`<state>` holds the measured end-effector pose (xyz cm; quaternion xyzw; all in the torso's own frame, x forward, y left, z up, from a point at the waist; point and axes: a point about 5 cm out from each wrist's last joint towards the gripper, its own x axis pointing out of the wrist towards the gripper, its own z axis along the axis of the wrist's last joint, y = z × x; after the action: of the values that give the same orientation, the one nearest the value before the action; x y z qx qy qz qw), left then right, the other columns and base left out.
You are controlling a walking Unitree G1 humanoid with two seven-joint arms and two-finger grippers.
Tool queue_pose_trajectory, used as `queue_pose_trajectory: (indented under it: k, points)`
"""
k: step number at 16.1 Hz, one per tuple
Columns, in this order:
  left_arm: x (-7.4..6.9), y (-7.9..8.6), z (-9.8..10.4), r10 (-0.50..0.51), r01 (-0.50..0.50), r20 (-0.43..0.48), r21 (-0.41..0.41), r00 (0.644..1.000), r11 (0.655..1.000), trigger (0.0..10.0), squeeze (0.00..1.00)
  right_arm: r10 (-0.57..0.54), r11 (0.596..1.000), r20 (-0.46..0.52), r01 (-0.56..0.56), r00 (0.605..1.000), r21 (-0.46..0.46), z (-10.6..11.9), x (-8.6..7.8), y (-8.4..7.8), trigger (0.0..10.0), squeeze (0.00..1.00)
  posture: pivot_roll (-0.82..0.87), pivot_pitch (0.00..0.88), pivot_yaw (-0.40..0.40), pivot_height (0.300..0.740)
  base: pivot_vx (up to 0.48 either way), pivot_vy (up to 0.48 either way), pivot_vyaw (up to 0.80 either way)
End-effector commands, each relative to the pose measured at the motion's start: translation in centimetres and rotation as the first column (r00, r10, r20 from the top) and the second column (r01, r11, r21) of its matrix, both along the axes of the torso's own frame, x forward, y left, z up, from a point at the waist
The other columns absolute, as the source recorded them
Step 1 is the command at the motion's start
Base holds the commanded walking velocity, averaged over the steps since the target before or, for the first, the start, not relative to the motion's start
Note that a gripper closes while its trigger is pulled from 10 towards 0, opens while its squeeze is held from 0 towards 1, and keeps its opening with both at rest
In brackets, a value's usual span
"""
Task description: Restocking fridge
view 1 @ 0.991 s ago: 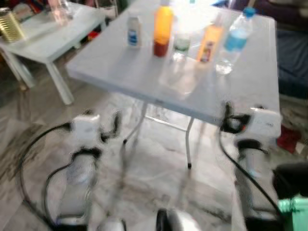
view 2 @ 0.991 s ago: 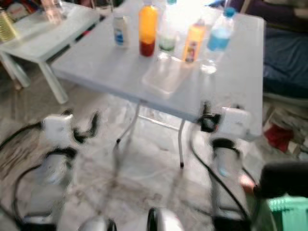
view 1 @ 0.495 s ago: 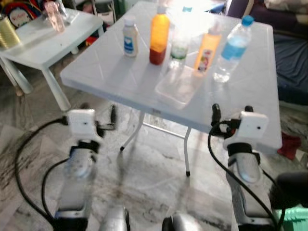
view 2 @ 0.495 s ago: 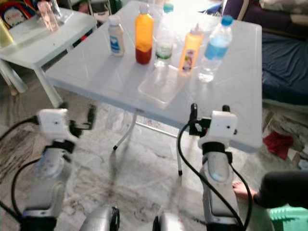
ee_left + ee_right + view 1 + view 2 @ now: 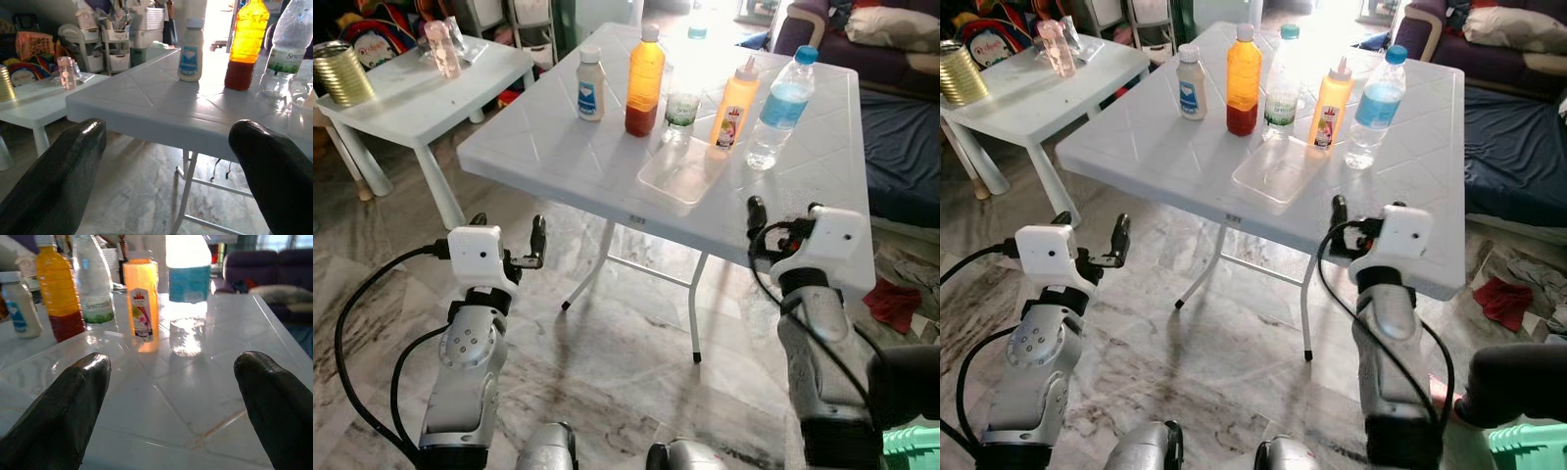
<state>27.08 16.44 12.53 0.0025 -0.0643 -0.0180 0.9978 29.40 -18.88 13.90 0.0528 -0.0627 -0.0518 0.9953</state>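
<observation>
On the white folding table (image 5: 563, 157) stand a small white bottle with a blue label (image 5: 590, 85), an orange juice bottle (image 5: 644, 80), a clear Sprite bottle (image 5: 683, 93), an orange squeeze bottle (image 5: 737, 90) and a blue-labelled water bottle (image 5: 778, 98). A clear plastic tray (image 5: 680, 174) lies in front of them. My left gripper (image 5: 507, 233) is open in front of the table's near left corner. My right gripper (image 5: 785, 215) is open at the near right edge, above the tabletop, and the right wrist view looks across it to the squeeze bottle (image 5: 142, 303).
A low white side table (image 5: 406, 98) at the left carries a gold can (image 5: 340, 73) and a pink bottle (image 5: 442, 49). A dark blue sofa (image 5: 901, 117) stands at the right, with a red cloth (image 5: 893, 302) and a green basket (image 5: 913, 448) on the marble floor.
The camera has moved and the blur has cleared. Both arms have moved a little towards the table edge, fingers still open and empty. The bottles have not moved.
</observation>
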Motion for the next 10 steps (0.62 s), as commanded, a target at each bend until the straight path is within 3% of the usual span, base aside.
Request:
queue_pose_trajectory:
  k: [1,5,10]
  points:
    - [-0.1,0.2,0.2,0.002,-0.002,0.000,0.009,1.000,1.000,10.0,0.00,0.003,1.000,0.004,-0.003,1.000,-0.005,0.4,0.7,-0.3,10.0,0.00,0.12,0.100,0.000,0.740,0.000,0.000,0.00]
    - [-0.3,0.2,0.1,-0.003,0.003,-0.009,0.017,1.000,1.000,10.0,0.00,0.015,1.000,0.011,-0.015,1.000,0.018,0.9,2.1,-0.9,10.0,0.00,0.14,0.117,0.009,0.740,0.000,0.000,0.00]
    - [-0.7,0.2,0.5,-0.016,0.017,-0.011,0.031,1.000,0.999,10.0,0.00,0.119,0.987,0.027,-0.121,0.993,0.105,2.1,4.8,0.4,10.0,0.00,0.17,0.162,0.013,0.740,0.000,0.000,0.00]
